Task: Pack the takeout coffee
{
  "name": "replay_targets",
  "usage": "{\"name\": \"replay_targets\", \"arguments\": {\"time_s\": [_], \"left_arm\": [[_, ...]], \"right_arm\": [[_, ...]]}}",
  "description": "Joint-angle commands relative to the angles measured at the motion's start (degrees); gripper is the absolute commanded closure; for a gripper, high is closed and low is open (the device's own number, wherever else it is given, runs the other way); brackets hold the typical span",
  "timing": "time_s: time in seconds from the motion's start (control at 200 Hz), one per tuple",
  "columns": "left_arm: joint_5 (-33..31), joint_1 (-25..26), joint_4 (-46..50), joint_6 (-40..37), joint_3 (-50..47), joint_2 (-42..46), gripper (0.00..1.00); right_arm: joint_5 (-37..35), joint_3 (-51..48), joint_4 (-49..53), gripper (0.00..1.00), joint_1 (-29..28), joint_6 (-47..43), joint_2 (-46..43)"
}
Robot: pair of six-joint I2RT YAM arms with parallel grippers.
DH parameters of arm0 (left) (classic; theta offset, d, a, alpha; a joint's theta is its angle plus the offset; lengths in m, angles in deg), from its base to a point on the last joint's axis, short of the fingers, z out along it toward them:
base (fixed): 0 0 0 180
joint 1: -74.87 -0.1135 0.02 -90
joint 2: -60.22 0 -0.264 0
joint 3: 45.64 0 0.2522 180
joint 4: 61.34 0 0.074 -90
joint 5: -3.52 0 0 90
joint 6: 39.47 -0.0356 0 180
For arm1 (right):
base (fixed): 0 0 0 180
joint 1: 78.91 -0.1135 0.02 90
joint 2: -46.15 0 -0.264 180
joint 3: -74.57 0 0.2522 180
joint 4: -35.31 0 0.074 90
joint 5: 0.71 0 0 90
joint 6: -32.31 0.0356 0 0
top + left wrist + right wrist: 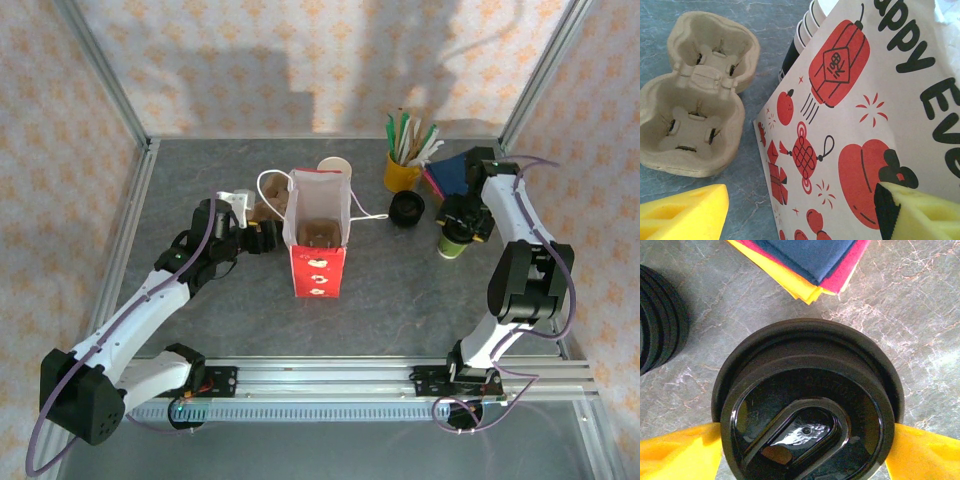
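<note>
The takeout coffee [455,244], a green cup with a black lid [807,400], stands on the table at the right. My right gripper [462,218] hangs straight over it. Its yellow fingers [680,452] flank the lid on both sides, and the lid's rim hides whether they press on the cup. The red and white paper bag [318,240] stands open in the middle, with brown cardboard inside. My left gripper [262,233] is at the bag's left side, open. In its wrist view the bag's printed wall [865,125] and corner edge lie between its spread fingers [685,212].
A pulp cup carrier [695,100] lies left of the bag, and stacked paper cups [805,30] stand behind it. A stack of black lids [406,209] sits left of the coffee. A yellow mug of sticks [402,172] and coloured napkins [810,265] are at the back right.
</note>
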Motion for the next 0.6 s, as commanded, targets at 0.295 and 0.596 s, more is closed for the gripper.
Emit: {"name": "replay_targets", "arguments": {"time_s": [0.295,0.596], "left_arm": [[1.2,-0.5,-0.2,-0.2,1.8,-0.5,0.22],[1.2,-0.5,-0.2,-0.2,1.8,-0.5,0.22]], "right_arm": [[1.1,0.5,-1.3,0.19,-0.2,1.3,1.6],[2.0,-1.6,-2.1,0.25,-0.1,0.9,2.4]]}}
